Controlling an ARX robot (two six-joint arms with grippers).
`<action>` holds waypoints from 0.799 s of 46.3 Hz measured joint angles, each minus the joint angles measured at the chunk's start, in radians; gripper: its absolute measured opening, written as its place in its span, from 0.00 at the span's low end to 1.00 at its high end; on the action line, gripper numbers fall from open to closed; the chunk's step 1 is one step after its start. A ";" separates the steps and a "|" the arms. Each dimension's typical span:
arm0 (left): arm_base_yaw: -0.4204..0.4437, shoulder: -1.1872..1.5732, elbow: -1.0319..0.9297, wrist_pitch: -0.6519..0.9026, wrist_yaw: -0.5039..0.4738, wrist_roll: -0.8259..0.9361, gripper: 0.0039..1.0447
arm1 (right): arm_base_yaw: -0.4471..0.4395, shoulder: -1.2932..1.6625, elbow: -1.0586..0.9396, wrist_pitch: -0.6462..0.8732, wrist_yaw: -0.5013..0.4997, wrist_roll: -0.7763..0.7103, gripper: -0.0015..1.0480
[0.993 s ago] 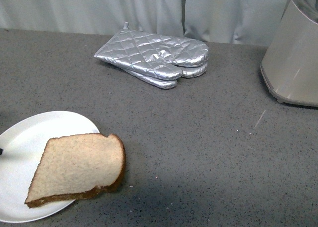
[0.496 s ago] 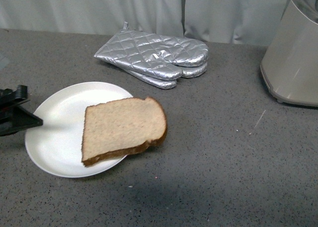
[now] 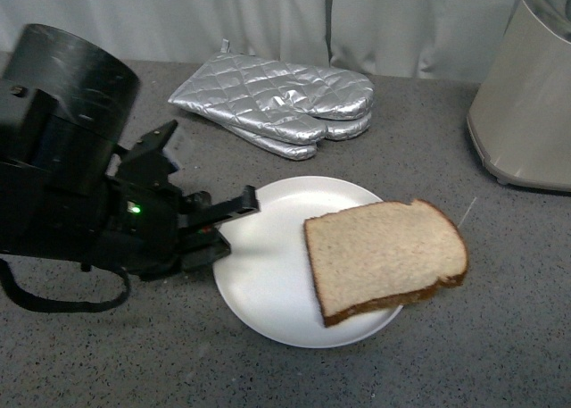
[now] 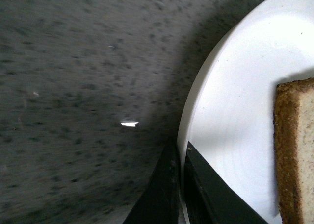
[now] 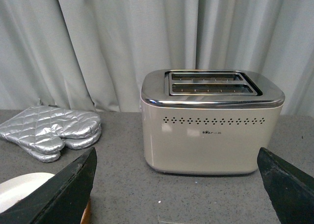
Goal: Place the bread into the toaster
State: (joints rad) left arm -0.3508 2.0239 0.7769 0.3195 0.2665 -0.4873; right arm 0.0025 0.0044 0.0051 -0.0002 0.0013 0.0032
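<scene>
Now the left gripper (image 4: 180, 158) is clamped on the rim of the round white plate (image 3: 268, 283), with one black finger (image 4: 159, 194) on either side of the edge and no gap showing. The slice of light tan bread with a dark brown crust (image 3: 384, 256) lies flat on the plate's far side from that grip. Its rounded end overhangs the rim above the grey speckled countertop (image 3: 428, 363).

The right gripper (image 5: 176, 150) has its fingers spread wide and holds nothing. It faces the beige boxy toaster with a shiny silver top (image 5: 211, 131), which stands well apart from the bread. There is small dark lettering under the toaster's row of vent holes, too small to read. Silver quilted oven mitts (image 3: 277, 100) lie stacked near the pale curtain (image 3: 178, 15).
</scene>
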 joint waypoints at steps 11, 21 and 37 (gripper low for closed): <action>-0.129 0.061 0.061 0.045 -0.045 -0.137 0.03 | 0.000 0.000 0.000 0.000 0.000 0.000 0.91; -0.167 0.101 0.125 0.047 -0.085 -0.209 0.03 | 0.000 0.000 0.000 0.000 0.000 0.000 0.91; -0.150 0.072 0.101 0.061 -0.090 -0.236 0.44 | 0.000 0.000 0.000 0.000 0.000 0.000 0.91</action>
State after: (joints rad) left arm -0.5007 2.0956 0.8780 0.3809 0.1761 -0.7235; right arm 0.0025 0.0044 0.0051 -0.0002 0.0013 0.0032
